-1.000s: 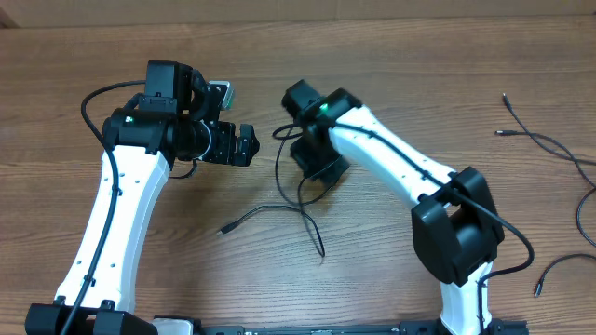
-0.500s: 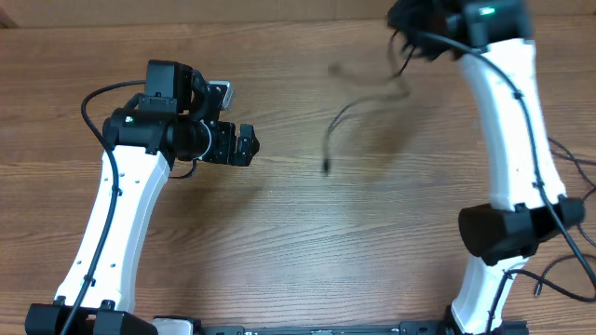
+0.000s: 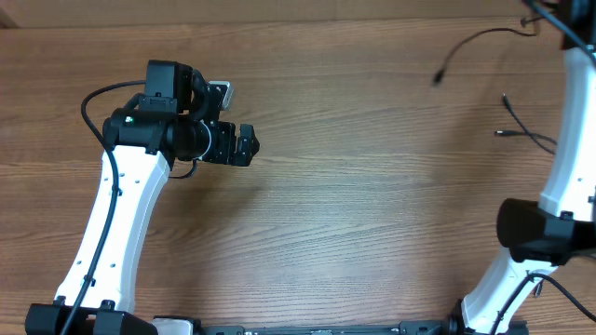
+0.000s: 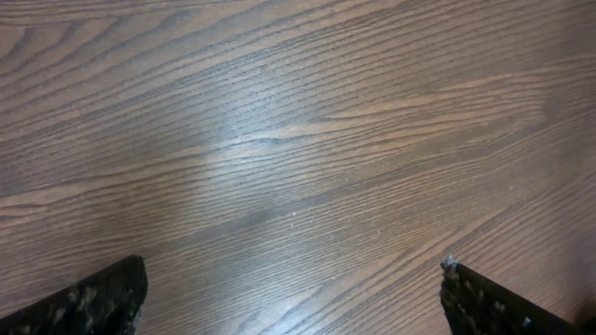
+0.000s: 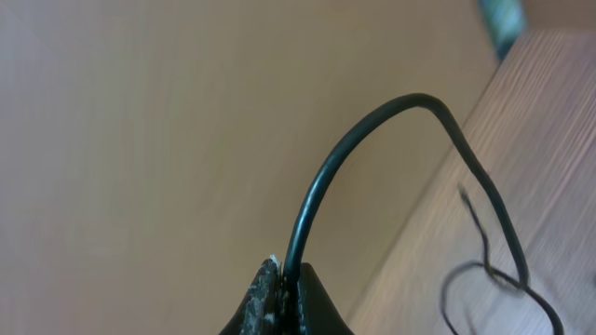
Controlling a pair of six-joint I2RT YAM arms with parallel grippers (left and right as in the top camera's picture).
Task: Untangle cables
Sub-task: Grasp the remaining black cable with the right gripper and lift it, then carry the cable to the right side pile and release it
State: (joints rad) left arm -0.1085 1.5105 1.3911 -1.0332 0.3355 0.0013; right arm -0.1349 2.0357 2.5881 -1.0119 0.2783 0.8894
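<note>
A thin black cable (image 3: pixel 477 36) hangs in the air at the top right of the overhead view, its plug end (image 3: pixel 436 76) dangling over the table. In the right wrist view my right gripper (image 5: pixel 287 272) is shut on this cable (image 5: pixel 391 107), which arcs up out of the jaws and trails down to the right. Another thin cable (image 3: pixel 527 138) lies loose on the table at the right, also seen as a loop of cable (image 5: pixel 492 279) below the held one. My left gripper (image 3: pixel 244 144) hovers open at the left, with only bare wood between its fingers (image 4: pixel 93 302).
The wooden table (image 3: pixel 354 214) fills the left wrist view and most of the overhead view. My right arm (image 3: pixel 568 140) stands tall along the right edge, over the loose cable there. My left arm (image 3: pixel 112 223) reaches up the left side.
My right arm has swung from the table's middle up to the far top right, lifting the cable off the wood. The left arm has not moved.
</note>
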